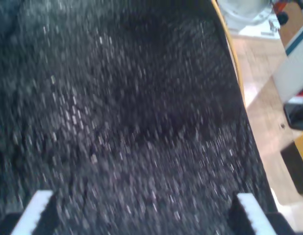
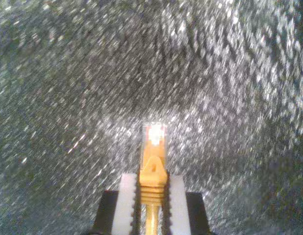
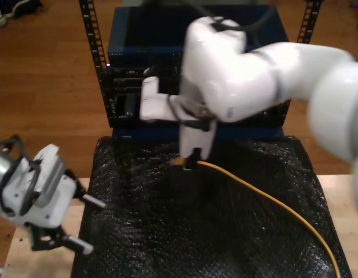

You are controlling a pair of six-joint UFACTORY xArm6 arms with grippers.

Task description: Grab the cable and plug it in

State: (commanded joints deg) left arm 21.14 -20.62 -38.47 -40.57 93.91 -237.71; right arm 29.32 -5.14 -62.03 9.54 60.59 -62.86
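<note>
Yellow-orange and thin, the cable (image 3: pixel 266 197) looks light and limp along its run, so it will sag and trail rather than push; the only stiff part is the ribbed boot behind the small clear plug (image 2: pixel 155 134), and that boot is the sensible place to hold it, since the clear plastic tip is probably brittle and would slip or crack if squeezed. The second tool (image 2: pixel 152 196) has it exactly there: its white pads (image 2: pixel 127 200) are closed tight on either side of the boot, with the plug sticking out past the fingertips toward 12 o'clock in the second wrist view, over a black, glittering padded mat (image 2: pixel 68 98). In the exterior view the large white arm comes in from 2 o'clock and holds the cable end near the centre, just in front of the dark blue equipment rack (image 3: pixel 196 40) at 12 o'clock, while the rest of the cable runs across the mat toward 5 o'clock. The first tool (image 1: pixel 141 215) is open wide with nothing between its white fingertips (image 1: pixel 38 205), looking down on the same mat, with a stretch of the cable along the mat's edge; in the exterior view it sits at about 8 o'clock, well apart from the plug. Judging by this, the grab is done and the plugging is not.
</note>
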